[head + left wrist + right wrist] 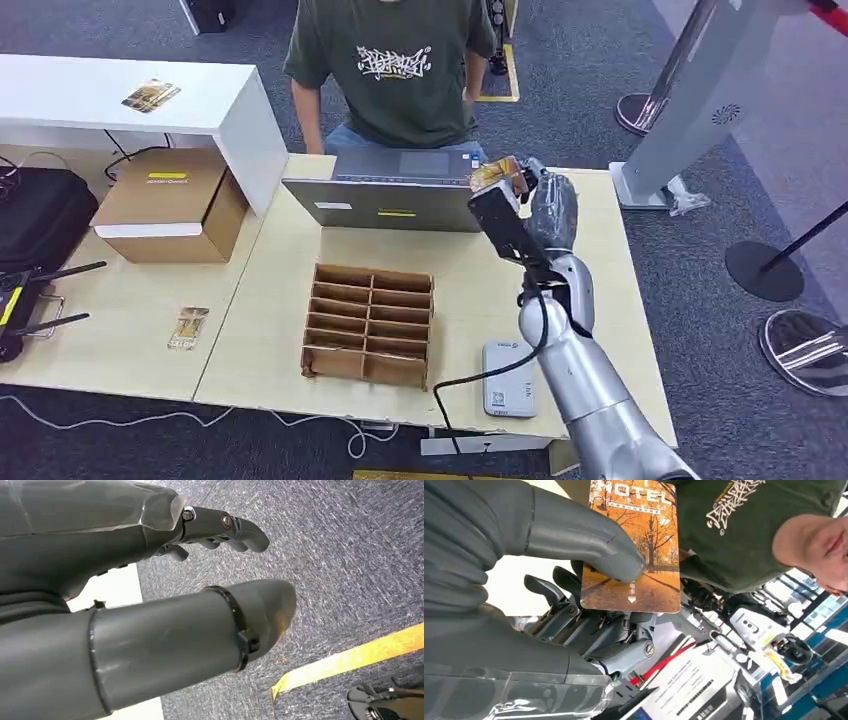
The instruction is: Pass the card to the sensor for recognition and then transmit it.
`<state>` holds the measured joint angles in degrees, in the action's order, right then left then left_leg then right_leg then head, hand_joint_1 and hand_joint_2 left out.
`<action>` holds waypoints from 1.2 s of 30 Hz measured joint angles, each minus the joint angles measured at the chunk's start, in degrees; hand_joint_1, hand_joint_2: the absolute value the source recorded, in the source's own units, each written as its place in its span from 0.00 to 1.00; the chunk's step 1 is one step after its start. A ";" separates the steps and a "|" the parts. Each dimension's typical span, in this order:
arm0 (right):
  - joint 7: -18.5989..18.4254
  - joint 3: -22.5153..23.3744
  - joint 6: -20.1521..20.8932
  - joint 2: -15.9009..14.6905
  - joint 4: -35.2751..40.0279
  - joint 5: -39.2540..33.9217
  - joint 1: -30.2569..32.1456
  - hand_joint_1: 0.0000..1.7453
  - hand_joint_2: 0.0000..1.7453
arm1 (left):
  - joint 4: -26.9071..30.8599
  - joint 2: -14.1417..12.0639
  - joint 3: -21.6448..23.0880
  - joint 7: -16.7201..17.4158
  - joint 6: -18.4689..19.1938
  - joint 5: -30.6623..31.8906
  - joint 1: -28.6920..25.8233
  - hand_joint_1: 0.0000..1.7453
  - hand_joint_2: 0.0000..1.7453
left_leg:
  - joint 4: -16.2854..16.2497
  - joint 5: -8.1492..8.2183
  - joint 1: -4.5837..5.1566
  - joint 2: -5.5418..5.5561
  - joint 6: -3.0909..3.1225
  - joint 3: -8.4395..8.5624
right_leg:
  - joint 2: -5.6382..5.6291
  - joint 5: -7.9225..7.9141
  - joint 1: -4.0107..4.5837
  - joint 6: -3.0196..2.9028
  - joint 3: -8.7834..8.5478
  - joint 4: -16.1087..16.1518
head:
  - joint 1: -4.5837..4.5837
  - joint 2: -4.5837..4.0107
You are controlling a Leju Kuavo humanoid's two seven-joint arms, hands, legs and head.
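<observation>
My right hand (pixel 535 205) is raised over the far right of the table, just in front of the laptop's right edge, and pinches an orange hotel card (pixel 497 172) between thumb and fingers. Up close, the card (pixel 636 545) shows autumn trees and the word HOTEL, with my thumb (pixel 584 540) pressed on its face. A person in a dark green T-shirt (pixel 400 70) sits right behind the table, facing the card. The grey card sensor (pixel 508 377) lies flat near the table's front edge, beside my right forearm. My left hand (pixel 210 585) hangs over the carpet, fingers loosely apart, holding nothing.
A cardboard divider box (pixel 369 324) stands mid-table, a grey laptop (pixel 395 190) behind it. On the left are a cardboard carton (pixel 170 205), a loose card (pixel 188 327), a white shelf (pixel 130 95) bearing another card (pixel 151 95), and black devices (pixel 30 290).
</observation>
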<state>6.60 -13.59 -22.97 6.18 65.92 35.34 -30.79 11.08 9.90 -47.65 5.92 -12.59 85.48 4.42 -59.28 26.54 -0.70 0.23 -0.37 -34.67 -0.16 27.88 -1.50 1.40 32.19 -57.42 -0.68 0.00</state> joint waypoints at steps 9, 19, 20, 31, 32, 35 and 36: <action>-1.00 1.24 -1.18 -2.53 2.42 -0.28 1.83 1.00 1.00 | 0.00 -0.02 0.00 -0.11 -0.11 0.06 -0.04 0.00 0.00 | 0.00 0.00 0.00 0.00 0.00 -0.01 | 0.01 0.00 0.00 0.00 0.01 0.00 | 0.02 0.00; -2.27 4.07 -2.93 -5.44 6.54 1.42 7.46 1.00 1.00 | 0.00 -0.04 0.00 -0.15 -0.44 -0.37 -0.24 0.00 0.00 | 0.00 0.01 0.00 0.00 0.00 -0.01 | 0.01 0.00 0.00 0.00 0.02 0.01 | 0.00 0.00; -2.34 4.42 -3.17 -5.53 7.19 1.93 8.39 1.00 1.00 | 0.00 -0.04 0.00 -0.15 -0.50 -0.44 -0.23 0.00 0.00 | 0.00 0.01 0.00 0.01 0.00 -0.02 | 0.01 0.00 0.00 0.00 0.02 0.01 | 0.00 0.00; -3.37 6.23 -4.98 -5.57 15.08 3.85 18.88 1.00 1.00 | 0.00 -0.02 -0.02 0.11 -0.96 -1.16 -0.34 0.00 0.00 | 0.01 0.02 0.00 0.02 0.01 -0.07 | 0.03 0.02 0.00 0.01 0.03 0.01 | 0.02 0.00; -3.39 6.29 -5.03 -5.57 15.54 3.85 19.55 1.00 1.00 | 0.00 -0.02 -0.04 0.11 -1.01 -1.16 -0.33 0.00 0.00 | 0.01 0.02 0.00 0.01 0.01 -0.06 | 0.03 0.01 0.00 0.01 0.03 0.01 | 0.00 0.00; -3.43 6.45 -5.35 -5.44 17.31 3.85 21.78 1.00 1.00 | 0.00 -0.04 -0.07 0.11 -1.09 -1.20 -0.35 0.00 0.00 | 0.01 0.02 0.00 0.02 0.01 -0.07 | 0.04 0.02 0.00 0.01 0.03 0.02 | 0.00 0.00; -3.45 6.47 -5.40 -5.42 17.81 3.85 22.42 1.00 1.00 | 0.00 -0.04 -0.07 0.11 -1.11 -1.26 -0.36 0.00 0.00 | 0.01 0.02 0.00 0.02 0.01 -0.07 | 0.04 0.02 0.00 0.01 0.03 0.02 | 0.00 0.00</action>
<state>3.15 -7.13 -28.37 0.76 83.73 39.19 -8.37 11.08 9.86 -47.71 6.03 -13.70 84.22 4.06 -59.27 26.56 -0.69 0.24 -0.36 -34.74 -0.12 27.90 -1.50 1.41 32.22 -57.40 -0.68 0.00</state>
